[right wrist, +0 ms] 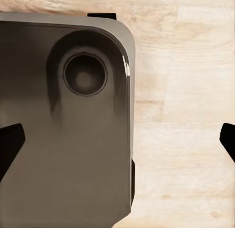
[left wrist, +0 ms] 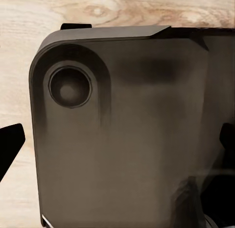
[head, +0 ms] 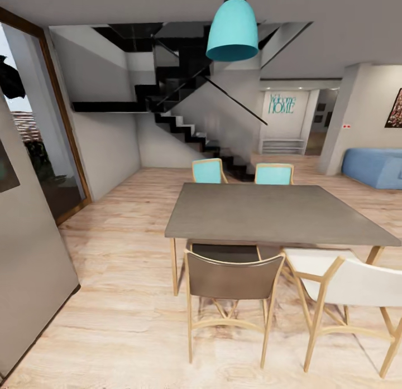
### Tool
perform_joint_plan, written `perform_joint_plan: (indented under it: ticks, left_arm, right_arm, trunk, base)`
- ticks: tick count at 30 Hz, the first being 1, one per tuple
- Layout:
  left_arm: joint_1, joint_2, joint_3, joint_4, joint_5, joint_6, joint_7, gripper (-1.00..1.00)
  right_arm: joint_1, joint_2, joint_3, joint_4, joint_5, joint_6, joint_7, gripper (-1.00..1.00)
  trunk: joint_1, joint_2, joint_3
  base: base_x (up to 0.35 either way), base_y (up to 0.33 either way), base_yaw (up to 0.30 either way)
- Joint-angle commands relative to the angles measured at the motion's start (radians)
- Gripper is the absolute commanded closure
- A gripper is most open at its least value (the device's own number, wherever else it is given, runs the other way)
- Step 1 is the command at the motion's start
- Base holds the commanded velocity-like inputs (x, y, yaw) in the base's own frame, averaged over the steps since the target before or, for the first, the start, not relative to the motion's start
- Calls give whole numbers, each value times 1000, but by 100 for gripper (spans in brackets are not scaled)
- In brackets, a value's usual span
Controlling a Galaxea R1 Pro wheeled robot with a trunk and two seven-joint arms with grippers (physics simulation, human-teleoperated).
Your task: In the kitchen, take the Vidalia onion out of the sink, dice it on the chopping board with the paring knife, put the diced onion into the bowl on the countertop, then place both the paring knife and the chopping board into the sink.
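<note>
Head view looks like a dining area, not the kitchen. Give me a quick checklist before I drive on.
1. Sink, onion, board, knife, bowl in sight: not ok, the head view looks over a dining table and chairs.
2. Path straight ahead: not ok, the brown chair and table block it.
3. Wood floor to the left: ok, open.
4. Left pincer carrying nothing: ok.
5. Right pincer carrying nothing: ok.
6. Route to the kitchen: cannot tell.
</note>
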Motion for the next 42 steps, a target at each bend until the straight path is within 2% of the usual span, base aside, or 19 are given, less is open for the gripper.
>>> perform_joint_plan:
  ticks: [1, 37, 41, 42]
  left_arm:
    - [0, 0, 0, 0, 2, -3, 0, -100]
    - [0, 0, 0, -1, 2, -4, 1, -100]
    - [0, 7, -1, 1, 3, -4, 1, -100]
    - [0, 17, -1, 6, 3, -4, 2, -100]
  right_arm:
    - [0, 0, 0, 1, -1, -3, 0, -100]
    - [0, 0, 0, 1, -1, -3, 0, -100]
    - [0, 0, 0, 1, -1, -3, 0, -100]
    - [0, 0, 0, 1, -1, -3, 0, -100]
  trunk:
    - [0, 0, -1]
    - [0, 0, -1]
    - [0, 0, -1]
    - [0, 0, -1]
  base:
    - [0, 0, 230]
    - [0, 0, 290]
    - [0, 0, 295]
    - [0, 0, 295]
